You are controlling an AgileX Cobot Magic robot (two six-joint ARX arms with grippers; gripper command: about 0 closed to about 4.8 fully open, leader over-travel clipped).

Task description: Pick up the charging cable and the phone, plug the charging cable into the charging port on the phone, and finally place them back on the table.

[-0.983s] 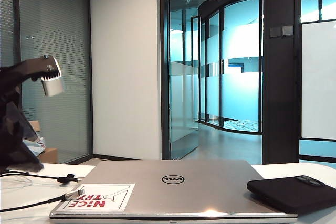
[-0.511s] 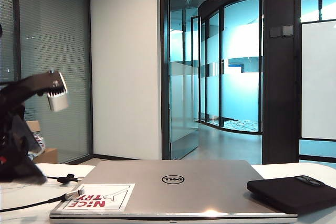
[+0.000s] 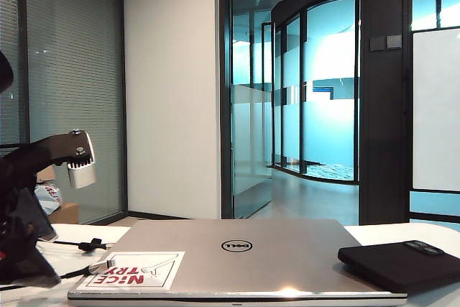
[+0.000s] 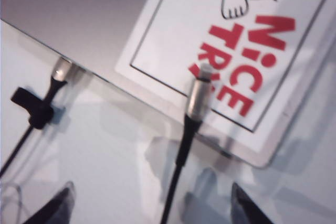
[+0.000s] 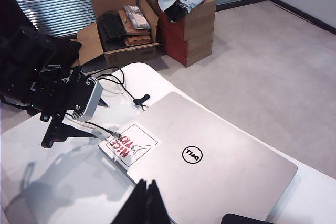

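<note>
Charging cable [image 4: 195, 98] unpicked on sticker | left gripper [image 4: 149, 208] wide above | right gripper [image 5: 148, 203] closed, empty | phone [image 3: 402, 264] untouched

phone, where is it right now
In the exterior view the phone lies flat at the far right, its near end on the laptop's right edge. It is far from the left gripper, which is over the cable plug.
</note>
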